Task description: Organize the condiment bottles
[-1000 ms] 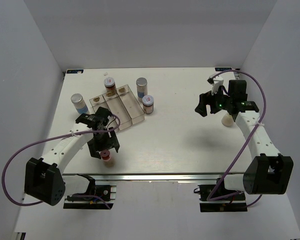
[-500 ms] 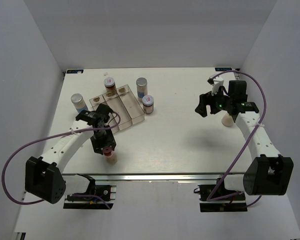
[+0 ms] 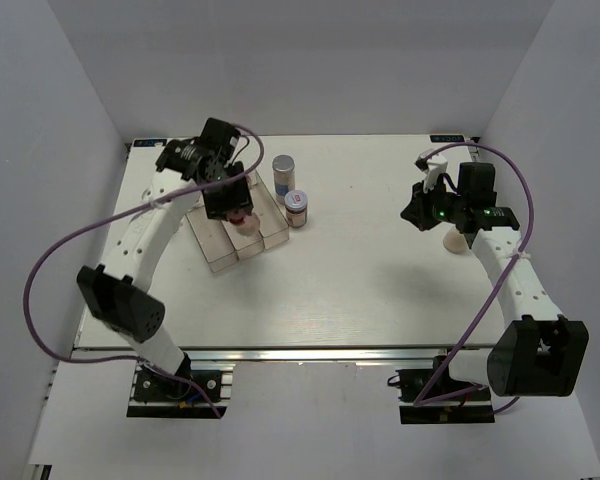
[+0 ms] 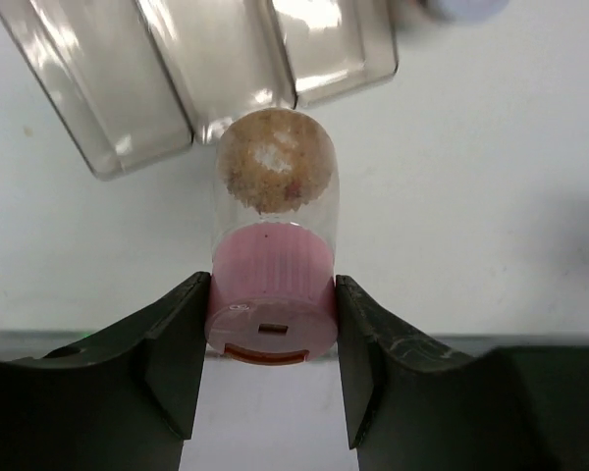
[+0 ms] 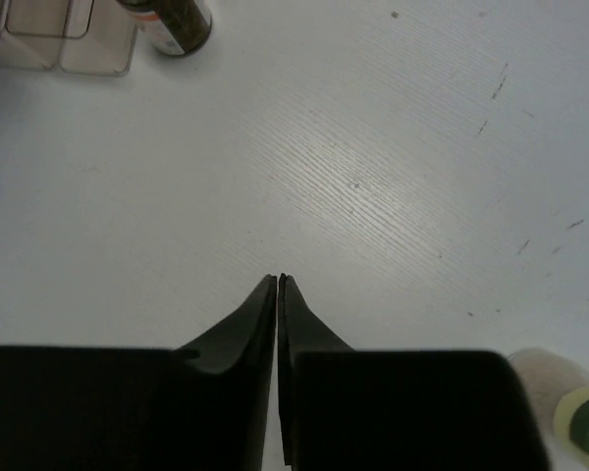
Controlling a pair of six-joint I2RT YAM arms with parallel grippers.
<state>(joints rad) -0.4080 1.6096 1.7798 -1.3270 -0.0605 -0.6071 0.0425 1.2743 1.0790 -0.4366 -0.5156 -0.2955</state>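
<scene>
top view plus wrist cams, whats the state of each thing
left gripper, shut on pink-lidded bottle
pink-lidded bottle, gripped at lid, held up near clear tray
right gripper, shut, empty
silver-lidded bottle, upright on table
white-lidded bottle, upright beside clear tray
pale bottle, on table, pose unclear
clear tray, flat on table

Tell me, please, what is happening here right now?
The left gripper is clamped on the pink lid of a spice bottle and holds it over the clear tray at the far left; it has not let go. The right gripper is shut on nothing and hovers near a pale bottle on the right side. Two more bottles, a silver-lidded one and a shorter one, stand just beside the tray.
</scene>
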